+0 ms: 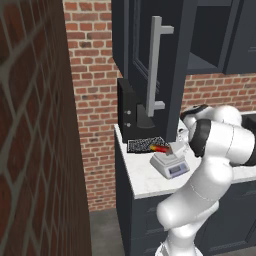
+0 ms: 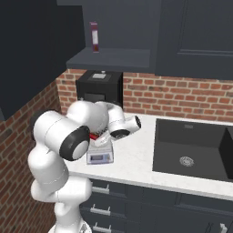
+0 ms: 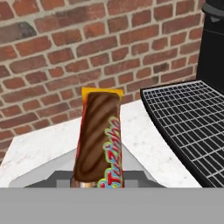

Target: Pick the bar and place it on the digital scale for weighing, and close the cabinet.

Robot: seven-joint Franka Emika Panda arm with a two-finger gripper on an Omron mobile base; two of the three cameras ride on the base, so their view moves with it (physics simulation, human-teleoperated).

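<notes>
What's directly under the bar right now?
The digital scale sits under the bar, with the gripper shut on the bar. Whether the bar touches the platform is hidden.

I see a white marble counter (image 1: 150, 182) against the brick wall. On it sit the digital scale (image 1: 170, 165) and a small black box appliance (image 2: 99, 91) at the back corner, its drip tray just behind the scale.

Bar (image 3: 98, 140) above scale (image 1: 170, 164), beside drip tray
</notes>
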